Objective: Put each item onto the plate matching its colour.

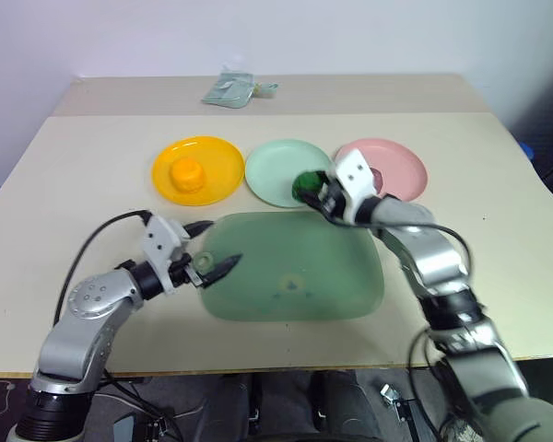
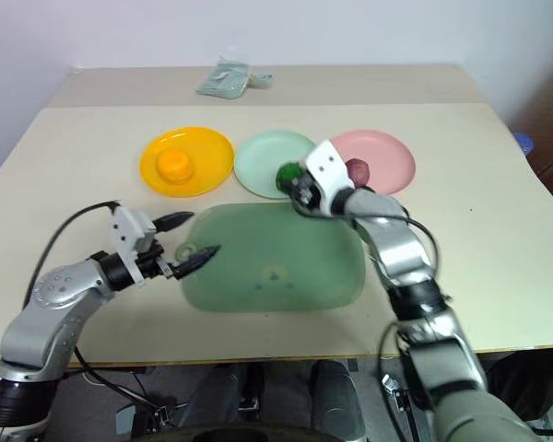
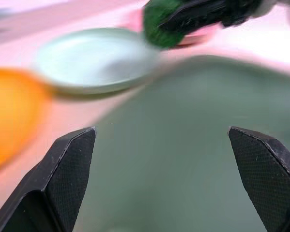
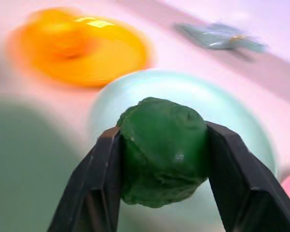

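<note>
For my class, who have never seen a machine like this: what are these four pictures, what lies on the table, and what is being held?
This is a two-armed humanoid robot. Two pictures come from its head, looking down; the other two from a camera on each wrist. On the table lie a yellow plate with an orange ball, a mint plate, a pink plate with a maroon ball, and a big green tray. The right tool is shut on a green lump at the mint plate's edge. The left tool is open, holding nothing.

Pale beige table against a plain white wall, evenly lit.
</note>
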`<state>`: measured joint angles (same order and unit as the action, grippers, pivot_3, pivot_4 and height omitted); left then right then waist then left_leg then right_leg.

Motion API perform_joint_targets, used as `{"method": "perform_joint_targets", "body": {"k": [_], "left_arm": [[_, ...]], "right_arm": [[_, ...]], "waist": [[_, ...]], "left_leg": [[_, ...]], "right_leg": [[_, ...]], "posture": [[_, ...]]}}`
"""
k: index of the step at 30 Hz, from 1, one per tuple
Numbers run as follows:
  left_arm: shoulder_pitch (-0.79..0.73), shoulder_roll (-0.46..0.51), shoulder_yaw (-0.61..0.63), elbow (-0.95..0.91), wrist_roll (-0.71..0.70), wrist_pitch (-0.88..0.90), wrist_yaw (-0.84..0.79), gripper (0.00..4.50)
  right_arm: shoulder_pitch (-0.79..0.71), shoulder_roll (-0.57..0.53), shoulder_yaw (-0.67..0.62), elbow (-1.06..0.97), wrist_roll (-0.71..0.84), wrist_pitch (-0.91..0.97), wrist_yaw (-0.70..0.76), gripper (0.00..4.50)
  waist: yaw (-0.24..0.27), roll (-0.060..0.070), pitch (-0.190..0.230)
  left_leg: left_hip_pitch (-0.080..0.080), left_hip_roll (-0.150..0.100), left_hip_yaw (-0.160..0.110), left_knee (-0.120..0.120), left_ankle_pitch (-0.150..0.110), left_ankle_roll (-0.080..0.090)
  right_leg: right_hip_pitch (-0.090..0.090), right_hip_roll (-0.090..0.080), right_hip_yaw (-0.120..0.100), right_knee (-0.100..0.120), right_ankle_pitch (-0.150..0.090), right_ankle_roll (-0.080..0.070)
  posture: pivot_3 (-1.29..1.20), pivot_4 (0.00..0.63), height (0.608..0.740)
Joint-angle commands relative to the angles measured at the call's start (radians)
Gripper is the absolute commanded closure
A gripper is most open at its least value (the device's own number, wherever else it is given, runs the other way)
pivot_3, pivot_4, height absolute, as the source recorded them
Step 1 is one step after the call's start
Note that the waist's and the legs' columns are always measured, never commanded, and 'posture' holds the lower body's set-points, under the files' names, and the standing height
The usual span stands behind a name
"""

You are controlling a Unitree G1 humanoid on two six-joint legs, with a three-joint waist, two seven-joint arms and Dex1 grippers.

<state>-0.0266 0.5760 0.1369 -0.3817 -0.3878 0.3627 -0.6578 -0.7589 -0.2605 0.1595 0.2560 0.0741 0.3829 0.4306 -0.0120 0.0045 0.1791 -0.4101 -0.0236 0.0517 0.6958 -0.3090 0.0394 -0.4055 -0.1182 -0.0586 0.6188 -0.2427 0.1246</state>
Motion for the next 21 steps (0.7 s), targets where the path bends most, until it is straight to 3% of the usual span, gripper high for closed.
{"method": "perform_joint_targets", "body": {"k": [1,6,7,9,12,17,21], "left_arm": [[0.026,-0.012,0.034,-0.040,0.018,-0.016,0.047,0.00],[0.062,-0.035,0.046,-0.090,0.016,-0.007,0.099,0.00],[0.064,-0.040,0.042,-0.098,0.020,-0.004,0.110,0.00],[0.069,-0.046,0.042,-0.109,0.023,-0.001,0.131,0.00],[0.087,-0.040,0.067,-0.111,0.026,-0.007,0.141,0.00],[0.171,0.009,0.201,-0.048,0.031,-0.050,0.116,0.00],[0.236,0.040,0.285,-0.012,0.020,-0.079,0.079,0.00]], "right_arm": [[-0.097,0.068,-0.008,0.213,-0.045,-0.101,-0.076,2.60],[-0.173,0.107,-0.023,0.360,-0.060,-0.220,-0.069,0.24],[-0.174,0.101,-0.025,0.358,-0.061,-0.238,-0.058,0.01],[-0.156,0.067,-0.019,0.315,-0.081,-0.270,-0.042,0.01],[-0.083,-0.012,-0.073,0.164,0.014,-0.257,0.108,0.01],[0.185,-0.283,-0.202,-0.156,0.199,-0.184,0.398,0.01],[0.383,-0.461,-0.302,-0.234,0.284,-0.143,0.540,0.01]], "waist": [[-0.002,0.000,0.000],[-0.002,0.000,0.000],[-0.003,0.001,0.000],[-0.005,0.001,0.000],[-0.003,0.001,0.000],[0.005,0.000,0.000],[-0.001,0.001,0.000]], "left_leg": [[0.000,0.000,0.000,-0.001,0.000,0.000],[0.000,0.000,0.000,-0.003,0.000,0.000],[0.000,0.000,0.000,-0.002,0.001,-0.001],[0.000,0.000,0.000,-0.002,0.001,-0.001],[0.000,0.000,0.000,-0.003,0.001,-0.001],[0.000,0.000,0.000,-0.003,0.001,-0.001],[0.001,0.001,0.001,-0.003,0.000,0.000]], "right_leg": [[0.000,0.000,0.000,0.001,0.000,0.000],[0.000,0.000,0.000,0.001,0.000,0.000],[0.000,0.000,0.000,0.001,0.000,0.000],[0.000,0.000,0.000,0.001,0.000,0.000],[0.000,0.001,0.000,0.001,0.000,0.000],[0.001,0.000,-0.001,-0.003,0.000,0.000],[0.002,0.000,-0.001,-0.005,0.000,0.000]], "posture": [[0.00,0.150,0.740],[0.00,0.150,0.740],[0.00,0.150,0.740],[0.00,0.150,0.740],[0.00,0.150,0.740],[0.00,0.150,0.740],[0.00,0.150,0.740]]}}
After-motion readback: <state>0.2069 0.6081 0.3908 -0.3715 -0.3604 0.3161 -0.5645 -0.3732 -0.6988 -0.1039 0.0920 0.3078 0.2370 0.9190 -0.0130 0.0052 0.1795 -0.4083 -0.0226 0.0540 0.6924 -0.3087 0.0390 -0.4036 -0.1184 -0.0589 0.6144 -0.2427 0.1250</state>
